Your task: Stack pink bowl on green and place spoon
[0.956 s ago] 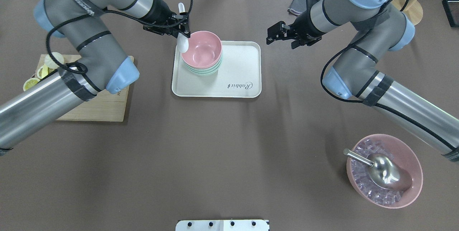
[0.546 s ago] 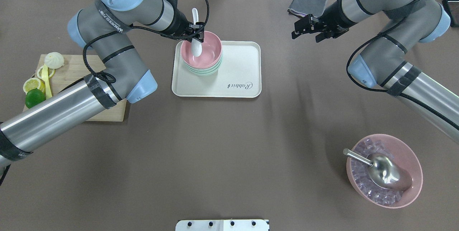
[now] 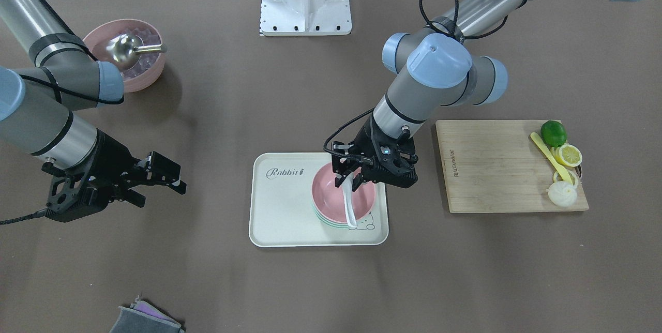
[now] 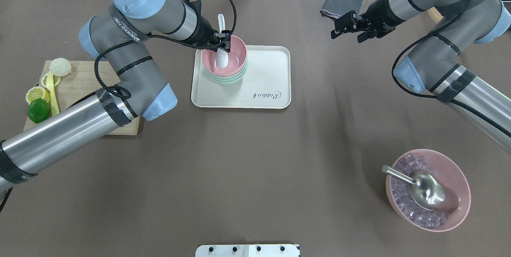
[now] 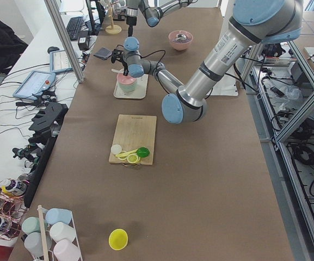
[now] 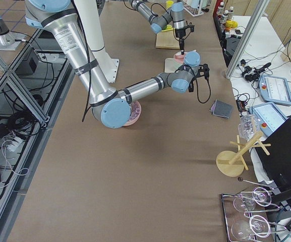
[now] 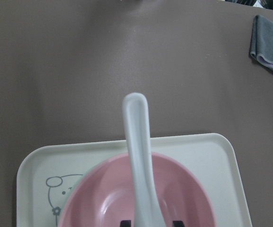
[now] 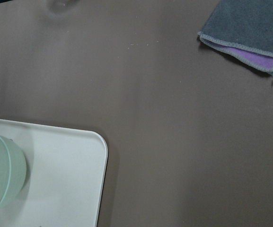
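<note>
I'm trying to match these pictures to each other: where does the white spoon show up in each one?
Front-facing: the spoon is at lower centre, over the pink bowl.
Overhead: upper centre-left, scoop over the bowl.
Left side: too small to tell.
Right side: too small to tell.
Left wrist: centre, handle pointing up.
Right wrist: not in it.
Shared landmark: the cream tray under the bowls.

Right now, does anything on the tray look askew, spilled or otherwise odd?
Nothing stands out. The pink bowl sits level, nested in the green bowl on the tray. The spoon is held above it, in the left gripper. No spill shows.
</note>
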`<state>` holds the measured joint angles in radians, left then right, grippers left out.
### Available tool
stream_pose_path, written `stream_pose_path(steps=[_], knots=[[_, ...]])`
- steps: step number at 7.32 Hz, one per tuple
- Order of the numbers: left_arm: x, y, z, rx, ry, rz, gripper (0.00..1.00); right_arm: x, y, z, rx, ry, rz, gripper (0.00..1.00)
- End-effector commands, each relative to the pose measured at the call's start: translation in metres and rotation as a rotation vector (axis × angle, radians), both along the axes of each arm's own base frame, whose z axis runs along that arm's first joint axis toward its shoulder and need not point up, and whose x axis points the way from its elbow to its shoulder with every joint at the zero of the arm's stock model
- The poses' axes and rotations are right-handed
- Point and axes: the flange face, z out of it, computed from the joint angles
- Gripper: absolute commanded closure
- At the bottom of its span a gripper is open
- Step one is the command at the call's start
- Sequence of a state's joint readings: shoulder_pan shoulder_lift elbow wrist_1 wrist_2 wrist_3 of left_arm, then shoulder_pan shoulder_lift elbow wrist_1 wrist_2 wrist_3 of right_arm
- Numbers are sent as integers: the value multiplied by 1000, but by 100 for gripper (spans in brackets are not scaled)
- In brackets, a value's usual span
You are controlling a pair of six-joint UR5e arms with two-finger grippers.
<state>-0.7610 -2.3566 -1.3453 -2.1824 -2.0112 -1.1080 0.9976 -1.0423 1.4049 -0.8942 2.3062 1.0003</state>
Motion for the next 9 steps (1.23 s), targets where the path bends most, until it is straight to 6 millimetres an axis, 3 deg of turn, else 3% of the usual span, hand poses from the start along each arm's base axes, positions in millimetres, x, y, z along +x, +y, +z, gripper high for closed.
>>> stream_pose_path(steps=[1, 2, 3, 4, 5, 7, 8, 9], knots=[[8, 8, 0, 1, -1, 13, 22, 5, -1, 1, -2, -3, 1, 0], [5, 10, 3, 12, 1, 12, 2, 11, -4, 3, 8, 2, 6, 0], [-1, 9, 1, 20, 4, 4, 2, 24, -7, 14, 51, 22, -1, 0], [-18, 5, 12, 21, -4, -13, 2, 51, -10, 35, 78, 40, -9, 0], [-54, -14, 16, 17, -2, -57, 2, 89, -8, 72, 97, 58, -34, 0], [-97, -38, 29, -16, 4, -64, 2, 144, -3, 123, 163, 101, -56, 0], [-132, -50, 50, 11, -16, -40, 2, 171, 10, 163, 178, 139, -65, 0], [-165, -51, 88, 65, -66, -31, 2, 207, 23, 211, 157, 187, -68, 0]])
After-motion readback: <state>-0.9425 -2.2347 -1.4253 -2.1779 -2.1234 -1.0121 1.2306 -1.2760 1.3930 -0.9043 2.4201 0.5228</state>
